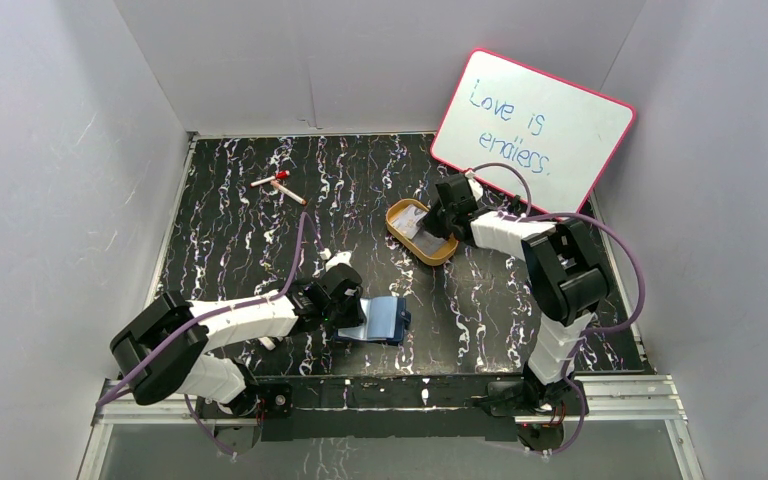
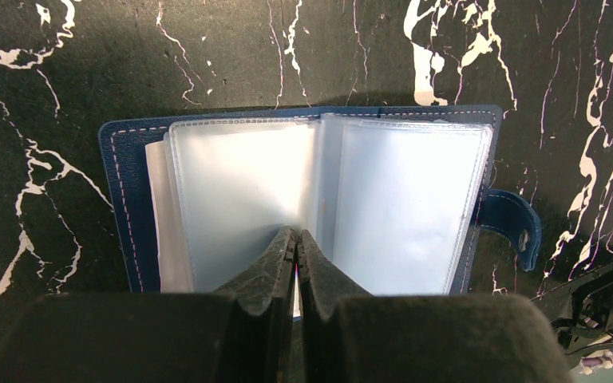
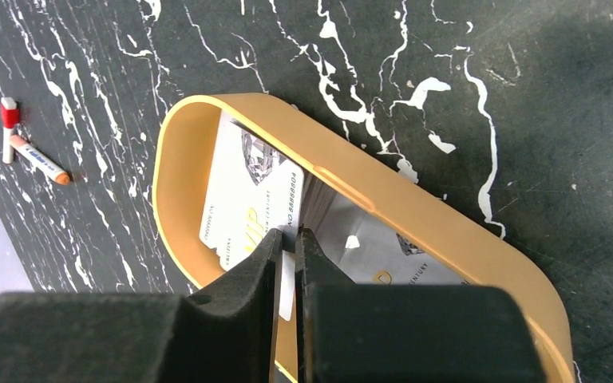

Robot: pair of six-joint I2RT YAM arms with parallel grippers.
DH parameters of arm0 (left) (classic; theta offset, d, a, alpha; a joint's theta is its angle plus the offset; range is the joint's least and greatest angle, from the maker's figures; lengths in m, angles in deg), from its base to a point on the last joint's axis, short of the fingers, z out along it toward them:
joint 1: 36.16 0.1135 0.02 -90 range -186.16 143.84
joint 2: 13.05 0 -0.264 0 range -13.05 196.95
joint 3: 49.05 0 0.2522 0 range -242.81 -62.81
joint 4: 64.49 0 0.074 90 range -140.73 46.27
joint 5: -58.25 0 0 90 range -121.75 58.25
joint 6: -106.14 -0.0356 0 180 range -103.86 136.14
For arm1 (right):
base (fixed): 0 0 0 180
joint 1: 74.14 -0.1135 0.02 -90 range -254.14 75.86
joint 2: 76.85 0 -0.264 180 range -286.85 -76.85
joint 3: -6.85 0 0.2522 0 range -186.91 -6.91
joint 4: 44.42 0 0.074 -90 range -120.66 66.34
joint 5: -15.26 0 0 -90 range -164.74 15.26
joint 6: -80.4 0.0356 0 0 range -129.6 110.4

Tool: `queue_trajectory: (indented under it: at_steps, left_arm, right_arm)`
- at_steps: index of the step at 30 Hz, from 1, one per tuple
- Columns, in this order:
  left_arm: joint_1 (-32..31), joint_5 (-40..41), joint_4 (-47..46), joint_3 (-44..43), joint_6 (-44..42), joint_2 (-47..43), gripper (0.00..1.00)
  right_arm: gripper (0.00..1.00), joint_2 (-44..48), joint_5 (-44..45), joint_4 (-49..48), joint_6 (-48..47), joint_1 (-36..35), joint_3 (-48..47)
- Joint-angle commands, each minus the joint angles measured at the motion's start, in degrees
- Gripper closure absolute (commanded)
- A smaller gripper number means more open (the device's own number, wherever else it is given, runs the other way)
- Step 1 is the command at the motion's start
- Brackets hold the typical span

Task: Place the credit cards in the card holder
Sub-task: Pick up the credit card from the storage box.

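The navy card holder (image 2: 403, 203) lies open on the black marbled table, clear pockets up and snap tab (image 2: 515, 227) to the right. In the top view it (image 1: 388, 320) sits near the front centre. My left gripper (image 2: 296, 239) is shut over its middle fold and pinches a thin clear pocket leaf. My right gripper (image 3: 289, 239) is inside the golden-orange tin (image 3: 415, 203), shut on the edge of a white credit card (image 3: 243, 191) that stands tilted. A second pale grey card (image 3: 383, 255) lies flat in the tin. In the top view the right gripper (image 1: 442, 228) is over the tin (image 1: 404, 212).
Two marker pens (image 1: 282, 185) lie at the back left and also show in the right wrist view (image 3: 36, 155). A pink-framed whiteboard (image 1: 532, 125) leans on the back right wall. White walls enclose the table.
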Motion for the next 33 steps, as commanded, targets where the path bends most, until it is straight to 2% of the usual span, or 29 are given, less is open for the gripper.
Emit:
queue_trajectory:
  at_steps: [1, 8, 17, 26, 33]
  left_arm:
    - [0.04, 0.39, 1.04, -1.34, -0.45, 0.58, 0.97]
    - [0.10, 0.33, 1.03, -1.50, -0.43, 0.58, 0.98]
    - [0.08, 0.68, 1.46, -2.07, -0.69, 0.52, 0.98]
    - [0.07, 0.22, 1.54, -2.99, -0.91, 1.48, 0.98]
    - [0.10, 1.36, 2.62, -3.58, -1.45, 0.46, 0.98]
  right_arm:
    - [0.88, 2.53, 0.92, -0.03, -1.24, 0.21, 1.15]
    - [1.00, 4.67, 0.84, -0.24, -1.68, 0.15, 1.97]
    - [1.00, 8.39, 0.69, 0.52, -2.04, 0.20, 1.51]
    - [1.00, 6.41, -3.83, -0.48, -2.91, 0.18, -0.45]
    - [1.00, 12.95, -0.79, 1.56, -6.31, 0.15, -0.94]
